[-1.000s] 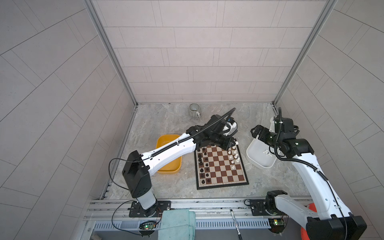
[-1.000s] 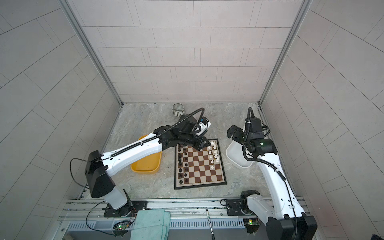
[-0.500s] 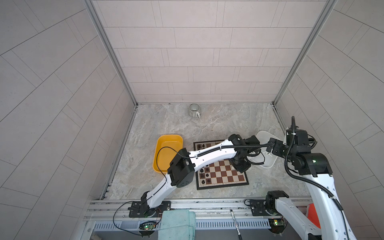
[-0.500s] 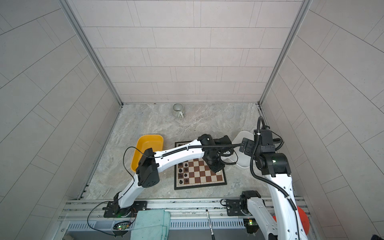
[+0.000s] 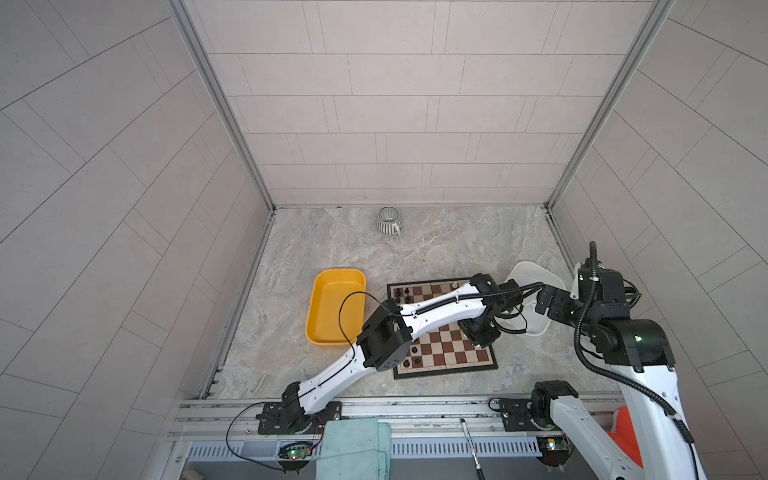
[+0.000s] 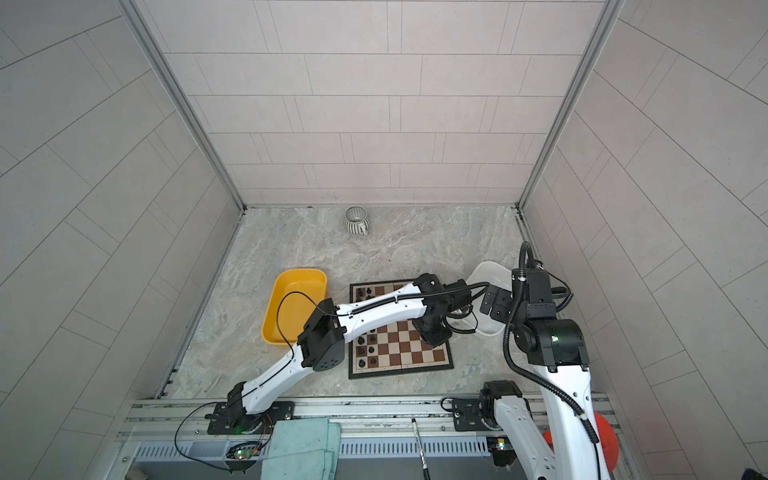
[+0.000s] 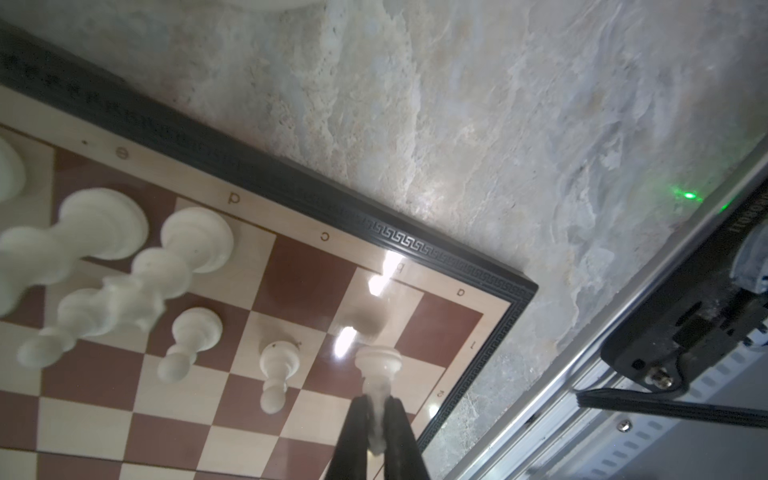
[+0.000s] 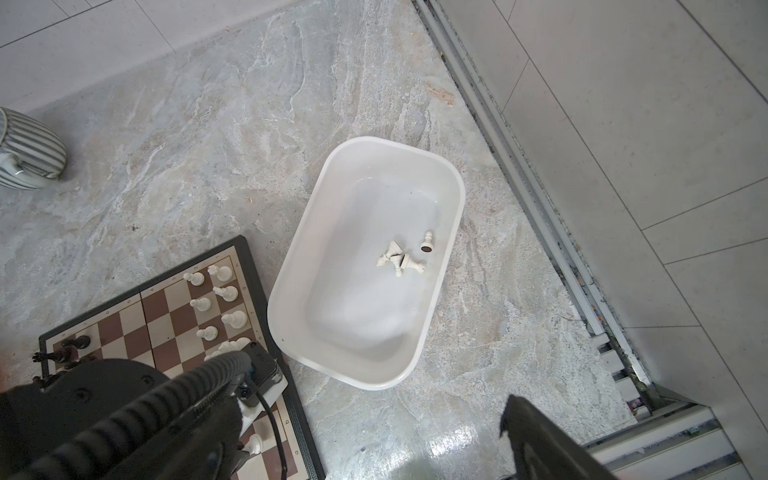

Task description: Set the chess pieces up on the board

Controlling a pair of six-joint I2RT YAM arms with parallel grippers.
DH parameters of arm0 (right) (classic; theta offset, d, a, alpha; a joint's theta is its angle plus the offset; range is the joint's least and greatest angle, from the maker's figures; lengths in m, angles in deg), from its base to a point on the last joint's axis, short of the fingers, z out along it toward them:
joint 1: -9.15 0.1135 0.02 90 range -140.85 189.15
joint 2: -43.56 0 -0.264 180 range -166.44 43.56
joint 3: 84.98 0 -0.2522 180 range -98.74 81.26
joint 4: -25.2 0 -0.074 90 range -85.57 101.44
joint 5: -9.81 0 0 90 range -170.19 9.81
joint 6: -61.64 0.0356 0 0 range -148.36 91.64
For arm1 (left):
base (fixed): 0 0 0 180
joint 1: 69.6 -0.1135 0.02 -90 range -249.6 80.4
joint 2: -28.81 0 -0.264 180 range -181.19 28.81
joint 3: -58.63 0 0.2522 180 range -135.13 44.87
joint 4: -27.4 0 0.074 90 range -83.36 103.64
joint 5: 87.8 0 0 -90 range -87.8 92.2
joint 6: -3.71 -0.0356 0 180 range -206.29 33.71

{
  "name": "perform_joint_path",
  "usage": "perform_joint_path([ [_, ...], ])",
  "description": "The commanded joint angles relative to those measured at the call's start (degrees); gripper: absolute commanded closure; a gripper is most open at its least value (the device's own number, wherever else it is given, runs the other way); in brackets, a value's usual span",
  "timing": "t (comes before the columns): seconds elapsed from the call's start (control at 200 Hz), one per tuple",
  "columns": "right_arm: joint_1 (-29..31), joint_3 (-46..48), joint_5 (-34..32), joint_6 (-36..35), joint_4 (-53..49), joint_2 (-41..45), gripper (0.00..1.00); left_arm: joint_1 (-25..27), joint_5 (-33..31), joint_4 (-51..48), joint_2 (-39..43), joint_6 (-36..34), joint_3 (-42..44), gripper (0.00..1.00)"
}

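Observation:
The board lies in the middle of the marble floor. My left gripper is shut on a white pawn, holding it by the head just over the board near the corner marked a. Several white chess pieces stand on the squares beside it. Black chess pieces stand along the board's left side. My right gripper hangs open above the white tray, with both fingers showing in the right wrist view. Loose white pieces lie in that tray.
A yellow tray sits left of the board, partly under my left arm's elbow. A striped mug stands by the back wall. The left forearm crosses over the board. A metal rail runs along the front edge.
Since the earliest frame my left arm has folded its elbow forward and brought its gripper from the board's far end to its right side. The right arm has drawn back to the right.

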Motion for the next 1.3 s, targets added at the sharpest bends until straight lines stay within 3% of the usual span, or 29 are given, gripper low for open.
perform_joint_path([
  [0.0, -0.25, 0.66, -1.24, -0.96, -1.06, 0.46, 0.01, 0.42, -0.79, -1.56, -0.79, 0.6, -2.05, 1.0],
  [0.565, -0.24, 0.3, -2.24, -1.57, -1.23, 0.88, 0.01, 0.41, -0.32, -0.95, -3.29, 1.4, -3.15, 0.97],
  [1.296, -0.24, 0.18, -1.71, -1.56, -1.07, 0.95, 0.01, 0.33, 0.25, 1.24, -2.67, 2.19, -3.43, 0.77],
])
